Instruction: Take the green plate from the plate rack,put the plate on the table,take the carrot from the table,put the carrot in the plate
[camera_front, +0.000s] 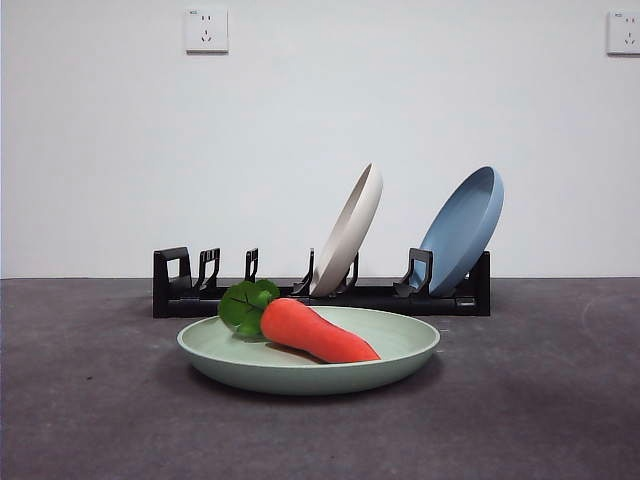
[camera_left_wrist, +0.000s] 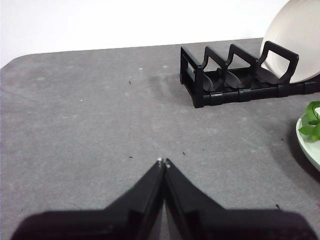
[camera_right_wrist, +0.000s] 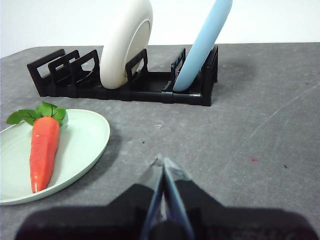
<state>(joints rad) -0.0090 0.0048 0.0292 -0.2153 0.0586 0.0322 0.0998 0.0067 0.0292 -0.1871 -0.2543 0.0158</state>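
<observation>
The green plate (camera_front: 400, 352) lies flat on the table (camera_front: 560, 400) in front of the plate rack (camera_front: 380, 296). The carrot (camera_front: 315, 333) rests in the plate, leaves toward the rack; the right wrist view shows the plate (camera_right_wrist: 85, 137) and carrot (camera_right_wrist: 44, 150) too. My left gripper (camera_left_wrist: 163, 162) is shut and empty over bare table, off to one side of the plate (camera_left_wrist: 310, 145) and rack (camera_left_wrist: 235, 80). On the plate's other side, my right gripper (camera_right_wrist: 161, 162) is likewise shut on nothing above the table. Neither arm shows in the front view.
A cream-beige plate (camera_front: 352, 226) and a blue plate (camera_front: 465, 226) lean in the rack's slots. The holders at the rack's left end (camera_front: 190, 270) stand without a plate. A white wall rises behind the table.
</observation>
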